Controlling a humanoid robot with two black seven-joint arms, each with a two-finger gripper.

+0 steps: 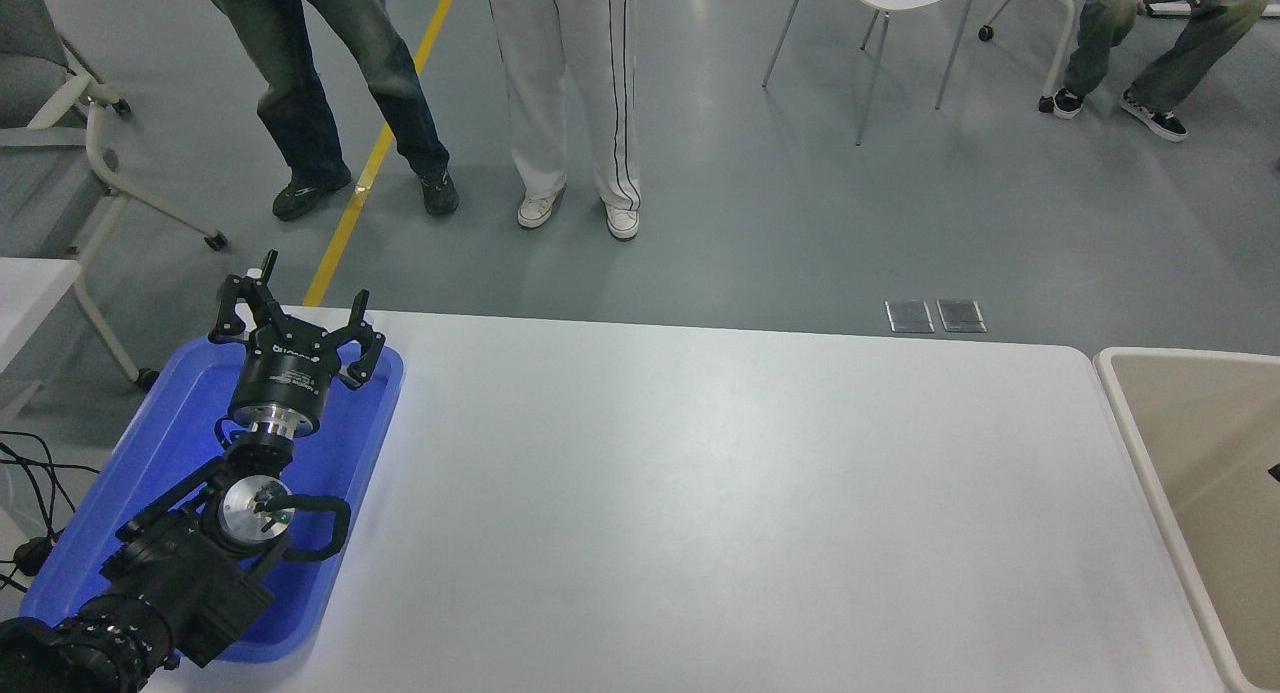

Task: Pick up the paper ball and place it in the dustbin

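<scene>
Now, L gripper wide over blue tray, dustbin far R, well apart.

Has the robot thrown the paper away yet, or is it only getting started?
Hard to say. No paper ball shows on the white table or in the visible part of the dustbin. The left hand rests open over the blue tray, holding nothing. A dark tip at the right edge, over the dustbin, may be the other arm.

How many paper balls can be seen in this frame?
0. None lies on the white table, in the blue tray or in the visible part of the dustbin; one could be hidden beyond the right edge.
</scene>
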